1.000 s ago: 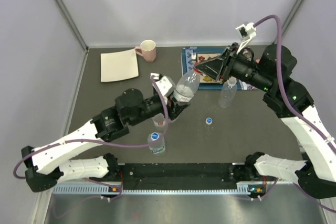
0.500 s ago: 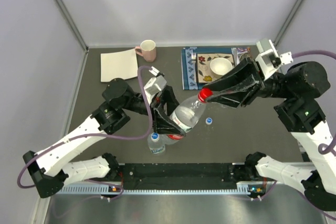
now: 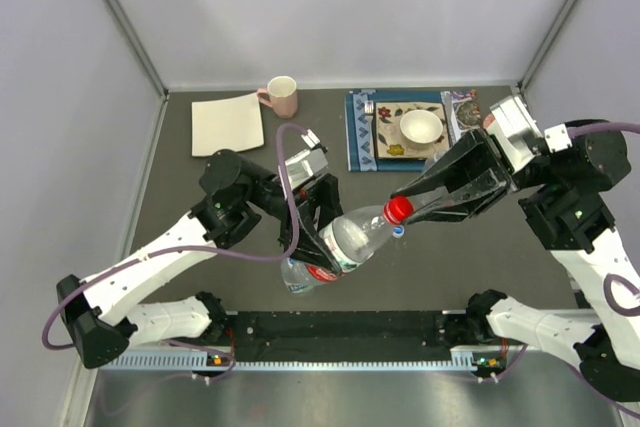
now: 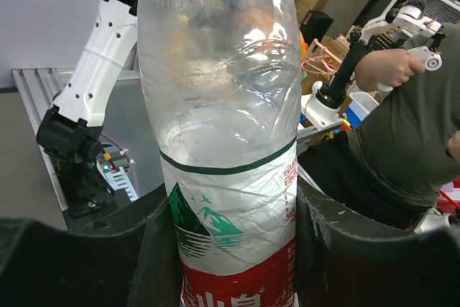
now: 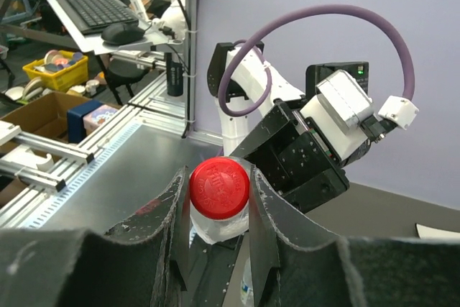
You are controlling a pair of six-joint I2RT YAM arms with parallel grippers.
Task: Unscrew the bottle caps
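White arm shells (image 3: 150,259) with black joints (image 3: 232,197), looping purple cables (image 5: 323,16), and scuffed matte-black fingers (image 5: 162,215).

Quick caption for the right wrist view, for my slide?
Right jaws clamped on the red cap of the clear bottle, the left arm holding it from behind.

Nothing really readable here. The label (image 4: 237,213) on the bottle (image 4: 219,106) has a green mountain logo and a red band with white characters cut off at the frame edge; the tiny red print's too small.
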